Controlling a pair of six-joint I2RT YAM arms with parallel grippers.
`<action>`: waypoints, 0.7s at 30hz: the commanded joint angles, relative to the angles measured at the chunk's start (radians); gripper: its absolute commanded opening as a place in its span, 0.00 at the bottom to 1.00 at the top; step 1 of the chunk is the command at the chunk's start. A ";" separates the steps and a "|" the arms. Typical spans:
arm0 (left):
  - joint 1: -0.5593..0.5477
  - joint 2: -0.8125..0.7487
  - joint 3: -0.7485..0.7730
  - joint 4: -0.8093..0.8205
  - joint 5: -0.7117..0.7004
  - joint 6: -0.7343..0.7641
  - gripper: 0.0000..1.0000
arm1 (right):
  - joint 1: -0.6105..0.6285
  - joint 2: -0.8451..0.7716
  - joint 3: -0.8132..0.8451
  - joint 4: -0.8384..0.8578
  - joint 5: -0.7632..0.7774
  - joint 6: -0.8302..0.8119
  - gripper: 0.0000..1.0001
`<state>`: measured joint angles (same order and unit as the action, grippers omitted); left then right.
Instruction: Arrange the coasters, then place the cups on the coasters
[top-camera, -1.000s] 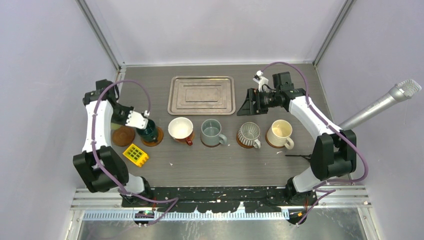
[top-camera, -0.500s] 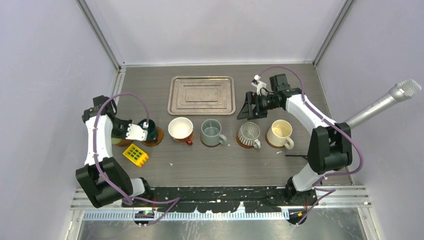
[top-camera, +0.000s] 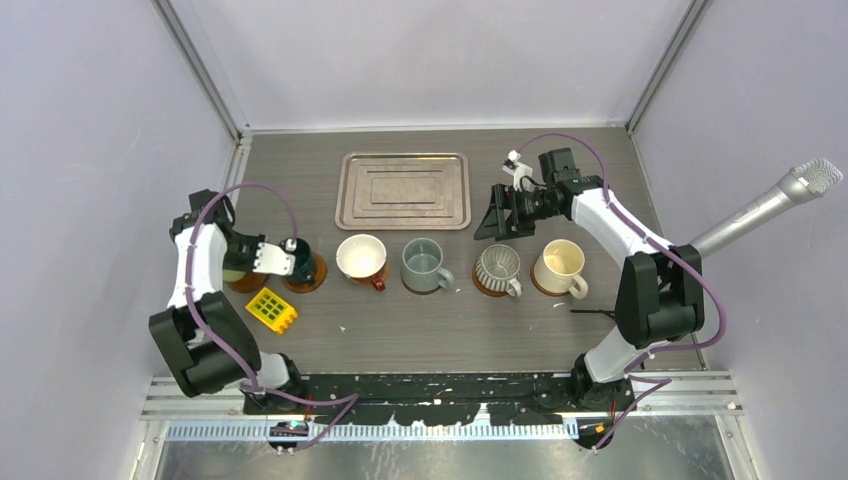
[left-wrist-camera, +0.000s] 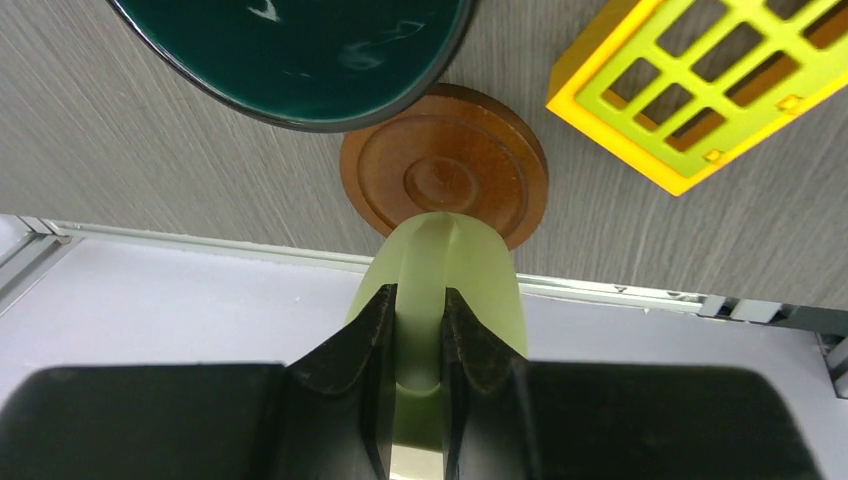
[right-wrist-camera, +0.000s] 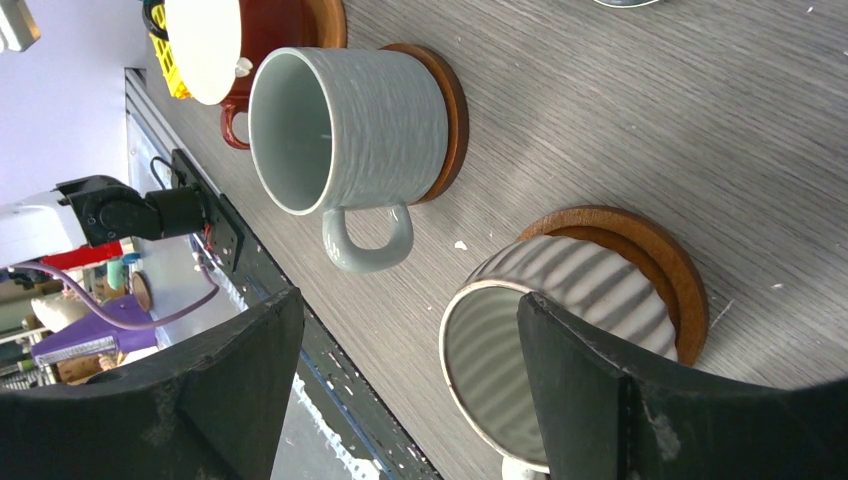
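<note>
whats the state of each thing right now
pale green cup, gripped by left fingers, at the bare coaster's edge
bare coaster, flat, no cup seated on it
dark green cup, upright on a coaster
red cup, upright on a coaster
grey-blue cup, upright on a coaster
ribbed cup, upright on a coaster
cream cup, upright on a coaster
right fingers, open, holding nothing
tray, flat behind the row
yellow block, flat, untouched

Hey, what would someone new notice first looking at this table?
A row of five cups on brown coasters across the middle of the table, from the dark green cup at the left to the cream cup at the right. At its left end the left gripper pinches a pale green cup by its handle over a bare coaster, beside a bright yellow grid block.
</note>
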<state>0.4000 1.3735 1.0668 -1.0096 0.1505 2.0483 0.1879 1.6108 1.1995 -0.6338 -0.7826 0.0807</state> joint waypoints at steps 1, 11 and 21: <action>0.006 0.031 0.023 0.116 0.012 0.650 0.00 | -0.001 -0.015 0.028 0.014 0.008 -0.010 0.82; -0.020 0.103 0.078 0.090 -0.026 0.648 0.00 | -0.002 -0.004 0.023 0.016 0.009 -0.011 0.82; -0.057 0.117 0.071 0.087 -0.051 0.647 0.03 | -0.001 -0.002 0.017 0.016 0.009 -0.013 0.82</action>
<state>0.3573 1.5028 1.0939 -0.9497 0.1226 2.0483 0.1879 1.6112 1.1995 -0.6334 -0.7750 0.0807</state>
